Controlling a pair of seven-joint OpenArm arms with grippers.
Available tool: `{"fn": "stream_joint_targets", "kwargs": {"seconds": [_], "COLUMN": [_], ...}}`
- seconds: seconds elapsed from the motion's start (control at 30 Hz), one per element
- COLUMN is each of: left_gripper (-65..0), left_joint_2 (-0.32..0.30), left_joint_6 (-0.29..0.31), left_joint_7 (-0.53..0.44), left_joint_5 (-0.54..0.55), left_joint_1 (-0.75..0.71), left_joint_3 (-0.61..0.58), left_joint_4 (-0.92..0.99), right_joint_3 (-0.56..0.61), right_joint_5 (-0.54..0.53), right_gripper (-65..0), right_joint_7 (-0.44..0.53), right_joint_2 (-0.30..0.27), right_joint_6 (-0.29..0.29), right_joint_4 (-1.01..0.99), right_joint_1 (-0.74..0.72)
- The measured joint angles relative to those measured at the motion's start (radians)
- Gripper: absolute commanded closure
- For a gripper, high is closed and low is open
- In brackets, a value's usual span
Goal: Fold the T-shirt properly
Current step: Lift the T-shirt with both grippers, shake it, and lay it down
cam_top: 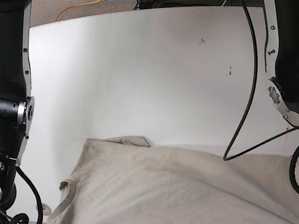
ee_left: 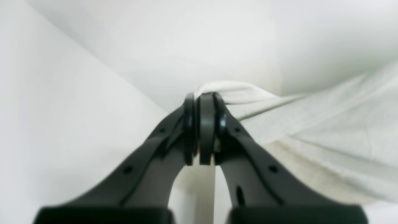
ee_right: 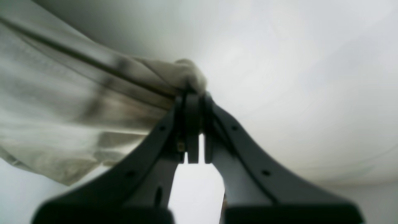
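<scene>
Currently both arms are gripping the T-shirt, which is lying spread and wrinkled over the near part of the white table. Left gripper is pinching a bunched fold of the cloth, fingers pressed together on it, fabric stretching off to one side. Right gripper is doing the same, fingers clamping a wad of cloth. Black cable is hanging beside the right arm.
</scene>
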State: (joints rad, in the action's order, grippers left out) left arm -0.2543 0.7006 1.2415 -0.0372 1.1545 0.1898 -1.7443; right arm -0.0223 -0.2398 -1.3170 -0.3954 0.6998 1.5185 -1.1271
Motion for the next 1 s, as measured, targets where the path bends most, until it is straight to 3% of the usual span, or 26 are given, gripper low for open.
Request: {"fn": "stream_joint_targets", "kwargs": {"seconds": [0.63, 0.83, 1.0], "left_gripper": [0.0, 0.0, 0.0], "left_joint_2": [-0.004, -0.001, -0.002], "left_joint_6": [0.0, 0.0, 0.0], "left_joint_7": [-0.006, 0.001, -0.001], "left_joint_5": [-0.002, -0.001, 0.0], "left_joint_1": [-0.111, -0.159, -0.209], "left_joint_3": [0.008, 0.008, 0.01], "left_joint_4": [-0.05, -0.048, -0.09], "right_joint_3": [0.005, 0.115, 0.12], "right_joint_5": [0.004, 0.011, -0.009], "right_gripper": [0.0, 0.0, 0.0], "right_joint_7": [-0.082, -0.072, -0.097], "right_joint_2": [-0.004, -0.029, -0.04], "right_joint_6": [0.0, 0.0, 0.0], "right_joint_4": [0.05, 0.021, 0.041], "right_joint_1": [-0.114, -0.154, -0.124]}}
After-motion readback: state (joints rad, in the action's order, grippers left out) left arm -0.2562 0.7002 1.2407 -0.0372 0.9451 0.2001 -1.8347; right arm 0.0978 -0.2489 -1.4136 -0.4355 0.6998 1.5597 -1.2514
